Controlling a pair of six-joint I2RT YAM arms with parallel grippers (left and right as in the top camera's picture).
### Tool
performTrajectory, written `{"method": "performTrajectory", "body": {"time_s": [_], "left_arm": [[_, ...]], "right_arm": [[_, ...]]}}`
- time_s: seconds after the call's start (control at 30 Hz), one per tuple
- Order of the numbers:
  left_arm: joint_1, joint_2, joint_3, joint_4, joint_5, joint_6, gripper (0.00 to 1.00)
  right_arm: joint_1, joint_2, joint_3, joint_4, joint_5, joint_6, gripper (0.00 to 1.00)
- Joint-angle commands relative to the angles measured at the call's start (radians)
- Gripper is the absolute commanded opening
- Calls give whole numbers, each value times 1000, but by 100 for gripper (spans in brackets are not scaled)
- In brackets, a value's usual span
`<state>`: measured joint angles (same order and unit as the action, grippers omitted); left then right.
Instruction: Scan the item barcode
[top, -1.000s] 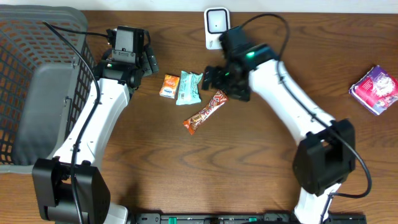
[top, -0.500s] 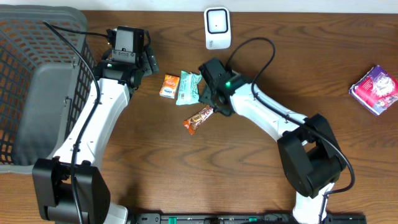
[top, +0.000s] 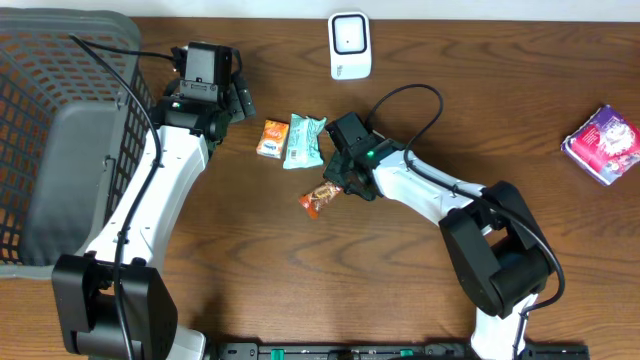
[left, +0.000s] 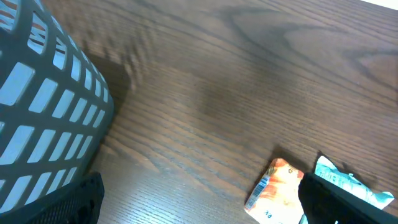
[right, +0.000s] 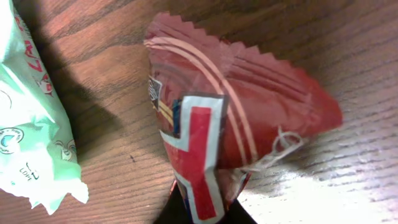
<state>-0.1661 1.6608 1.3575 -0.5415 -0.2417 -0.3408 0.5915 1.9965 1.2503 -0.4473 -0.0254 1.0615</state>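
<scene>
r pincer (top: 336, 185) pinched shut near middle of red bar (right: 230, 118), mid-table (top: 400, 290), bar's one end on the wood just below mint pack (top: 303, 141) & orange pack (top: 272, 138). scanner (top: 350, 45) at far edge. l pincer (top: 238, 100) spread wide betw. basket (top: 60, 70) & packs.

readable text: none | red snack wrapper (right: 242, 118): red/white/blue stripe graphic, no letters legible | mint-green packet (right: 28, 124): red lettering and small dark print, too blurred | orange packet (left: 278, 185): print too small
</scene>
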Motion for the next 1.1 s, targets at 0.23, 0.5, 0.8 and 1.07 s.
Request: {"method": "performTrajectory", "body": {"time_s": [0.23, 0.5, 0.8, 1.07], "left_arm": [[4, 2, -1, 1, -6, -9, 99], [4, 2, -1, 1, -6, -9, 99], [4, 2, -1, 1, -6, -9, 99], [4, 2, -1, 1, -6, -9, 99]], "right_arm": [[-236, -25, 19, 192, -877, -407, 1], [-368, -24, 18, 381, -1537, -430, 1], [-337, -29, 14, 341, -1537, -432, 1], [-229, -29, 9, 338, -1537, -468, 1]]}}
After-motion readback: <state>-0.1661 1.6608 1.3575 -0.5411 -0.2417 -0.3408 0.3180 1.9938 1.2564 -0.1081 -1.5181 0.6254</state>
